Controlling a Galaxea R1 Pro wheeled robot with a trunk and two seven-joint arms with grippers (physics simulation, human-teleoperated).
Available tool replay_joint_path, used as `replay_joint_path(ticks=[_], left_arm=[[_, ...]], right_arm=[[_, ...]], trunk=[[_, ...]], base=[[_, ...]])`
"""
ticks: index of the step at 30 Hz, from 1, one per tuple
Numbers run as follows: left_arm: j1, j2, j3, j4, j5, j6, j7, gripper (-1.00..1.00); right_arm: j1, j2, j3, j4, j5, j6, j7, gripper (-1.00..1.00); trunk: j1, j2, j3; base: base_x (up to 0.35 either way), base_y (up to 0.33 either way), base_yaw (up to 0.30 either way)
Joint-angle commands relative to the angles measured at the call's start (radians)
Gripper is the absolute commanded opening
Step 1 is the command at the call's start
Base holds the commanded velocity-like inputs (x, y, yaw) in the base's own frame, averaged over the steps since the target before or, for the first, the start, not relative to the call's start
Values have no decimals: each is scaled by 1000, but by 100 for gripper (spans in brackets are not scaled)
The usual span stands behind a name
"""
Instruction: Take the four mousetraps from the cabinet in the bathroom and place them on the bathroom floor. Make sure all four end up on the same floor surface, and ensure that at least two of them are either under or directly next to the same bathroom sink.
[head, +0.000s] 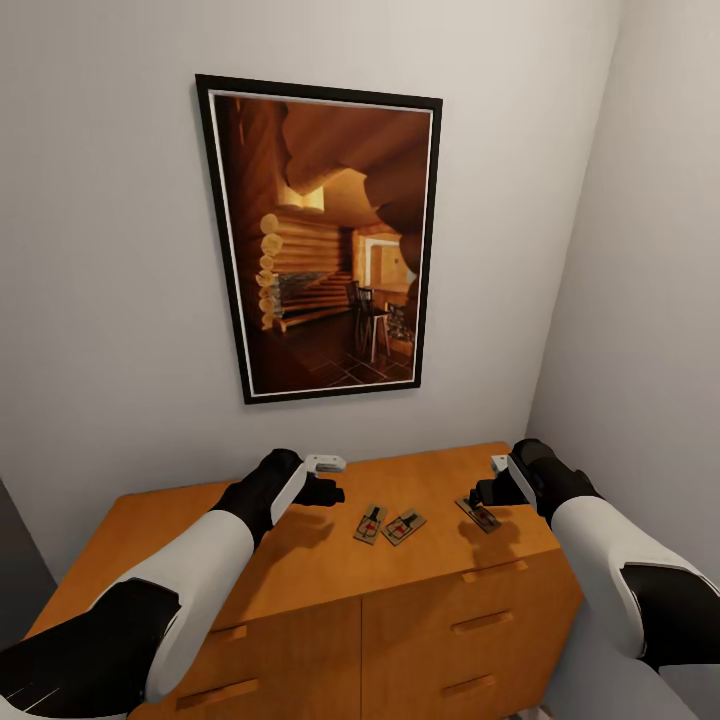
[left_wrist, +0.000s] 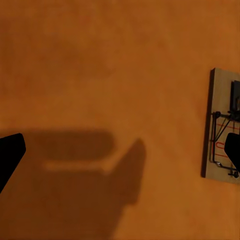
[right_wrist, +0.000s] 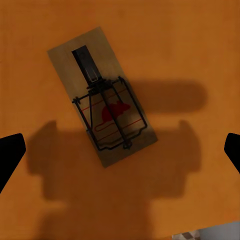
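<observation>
Pickup step: three mousetraps (head: 403, 526) lie flat on the cabinet (head: 300, 560) top, right gripper (right_wrist: 120, 150) spread above the rightmost, left gripper (left_wrist: 120, 150) spread left of the others; next, descend and pinch.

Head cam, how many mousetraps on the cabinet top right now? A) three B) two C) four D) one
A: three lie on the cabinet top, two side by side near the middle, mousetrap and mousetrap, and a third mousetrap under the right gripper.
</observation>
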Motion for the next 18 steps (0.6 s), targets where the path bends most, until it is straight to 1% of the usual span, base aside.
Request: replay_joint_path(ticks=[1,18], left_arm=[[-1,1,-6,-1,5,4,2,100],[-1,1,-6,-1,5,5,2,100]], right_arm=[[-1,0,-5,-1,11,4,8,100],[-1,0,-3,-1,12,4,8,100]], trunk=[[0,-1,-2],[0,-1,-2]], base=[[0,0,0],[0,0,0]])
